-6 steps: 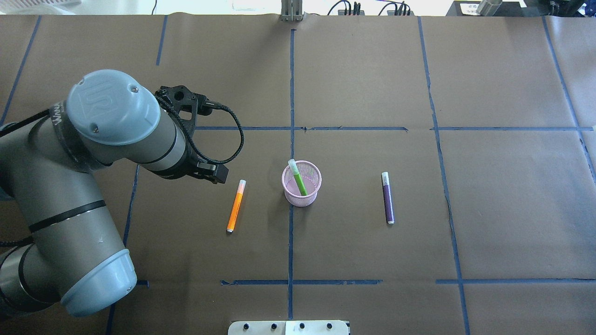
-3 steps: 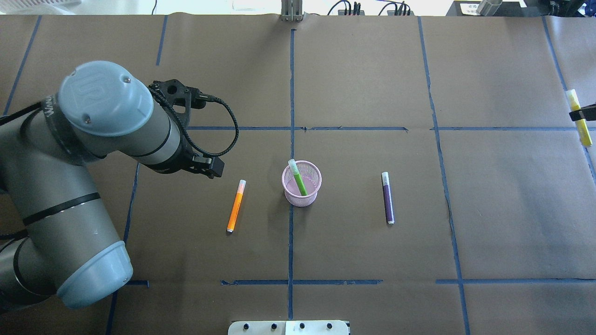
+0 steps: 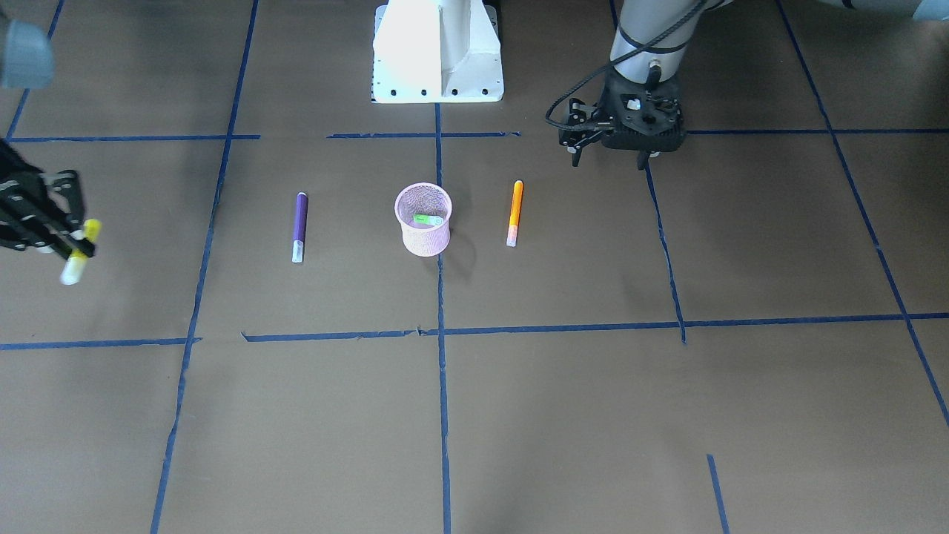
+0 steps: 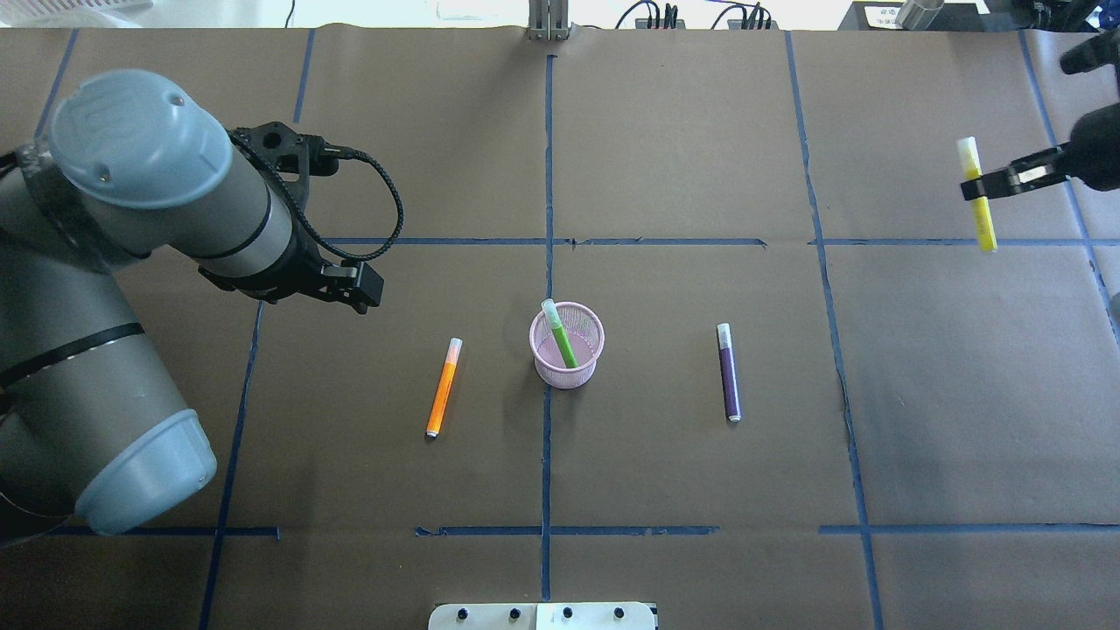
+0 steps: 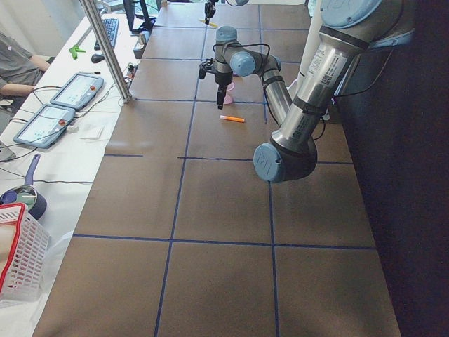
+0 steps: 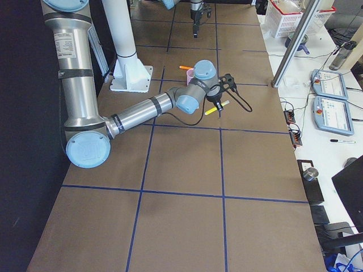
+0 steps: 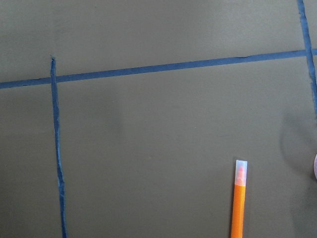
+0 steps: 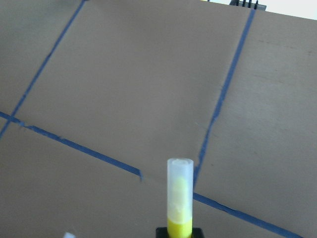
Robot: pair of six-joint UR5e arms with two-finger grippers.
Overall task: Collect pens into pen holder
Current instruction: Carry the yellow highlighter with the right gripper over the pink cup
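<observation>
Right gripper: clamped across yellow pen, cap pointing forward.
Holder: well apart, leftward of it.
Left gripper: cannot tell.

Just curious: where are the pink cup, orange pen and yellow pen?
pink cup (image 4: 569, 376), overhead view, near wall.
orange pen (image 4: 444, 388), overhead view, mid-barrel.
yellow pen (image 4: 983, 223), overhead view, lower barrel.

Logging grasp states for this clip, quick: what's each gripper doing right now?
Left gripper: nothing seen in it; open or shut cannot be told.
Right gripper: shut on the yellow pen.
</observation>
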